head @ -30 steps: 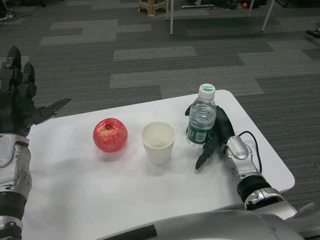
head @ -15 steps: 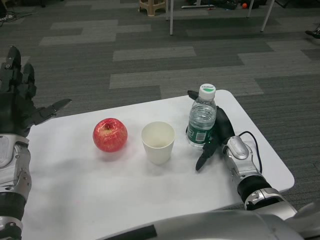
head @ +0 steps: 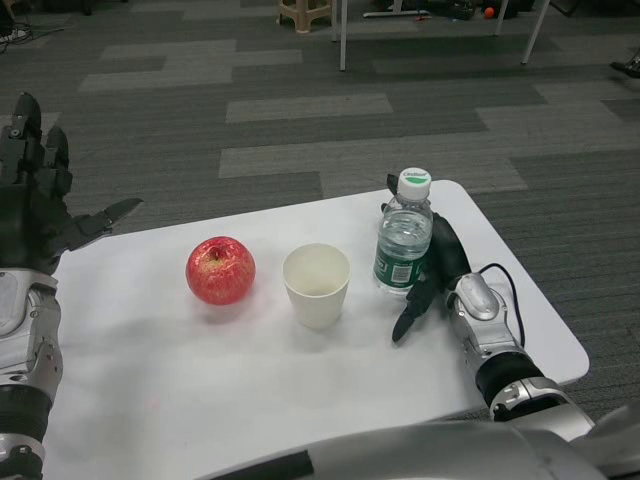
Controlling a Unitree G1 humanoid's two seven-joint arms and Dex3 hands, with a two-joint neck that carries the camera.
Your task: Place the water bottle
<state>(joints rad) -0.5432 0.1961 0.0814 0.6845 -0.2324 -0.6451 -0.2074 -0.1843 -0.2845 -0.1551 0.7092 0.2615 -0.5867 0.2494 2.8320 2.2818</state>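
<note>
The clear water bottle (head: 404, 245), with its white cap and green label, stands upright on the white table (head: 200, 370) near the far right corner. My right hand (head: 440, 265) sits just right of and behind the bottle. Its fingers are spread apart, one fingertip showing behind the cap and the thumb pointing down at the table. I see no grip on the bottle; whether the palm still touches it is unclear. My left hand (head: 35, 205) is raised at the table's left edge, fingers apart and holding nothing.
A white paper cup (head: 316, 285) stands just left of the bottle, and a red apple (head: 220, 270) sits left of the cup. The table's right edge lies close behind my right hand. Grey carpet floor surrounds the table.
My right hand's fingers have come off the bottle's left side and lifted behind the cap. The bottle stays upright in the same spot. The left hand has not moved.
</note>
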